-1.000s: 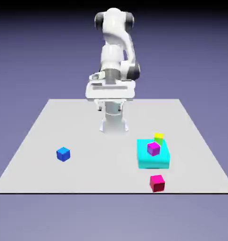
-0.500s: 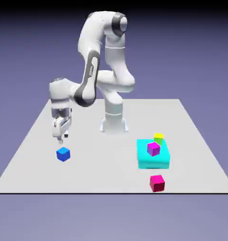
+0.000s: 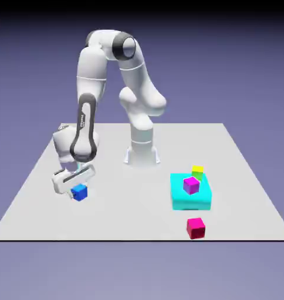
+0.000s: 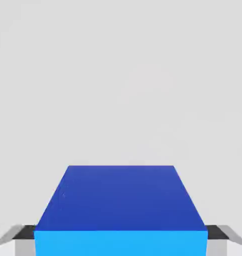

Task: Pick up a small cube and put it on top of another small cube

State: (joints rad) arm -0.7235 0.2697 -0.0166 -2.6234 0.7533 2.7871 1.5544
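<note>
While the arm bends down over the table's [image 3: 138, 220] side at the exterior view's left, the gripper [image 3: 74, 188] sits low at the blue cube [image 3: 80, 192], which rests on the tabletop roughly midway between the far and near edges. Hand view: blue cube [image 4: 120, 205] fills the lower middle, top face darker, front face lighter; one grey fingertip [image 4: 24, 235] shows at its left side, the other at its right, each right against the cube's side. Whether the fingers are pressing the cube or only bracketing it, cannot tell; cube appears flat on the surface, not lifted. Bare pale table fills the rest of the hand view. Toward the edge at the exterior view's right: a cyan block [image 3: 191, 193], wide and flat, with a purple cube [image 3: 191, 185] on top of it. A yellow cube [image 3: 198, 171] stands on top of the block too, at its far edge. A magenta cube [image 3: 196, 227] lies alone close to the near edge, just in front of the cyan block, apart from it. Blue cube is well apart from all of these. Robot base [image 3: 142, 153] stands toward the far edge, middle.
</note>
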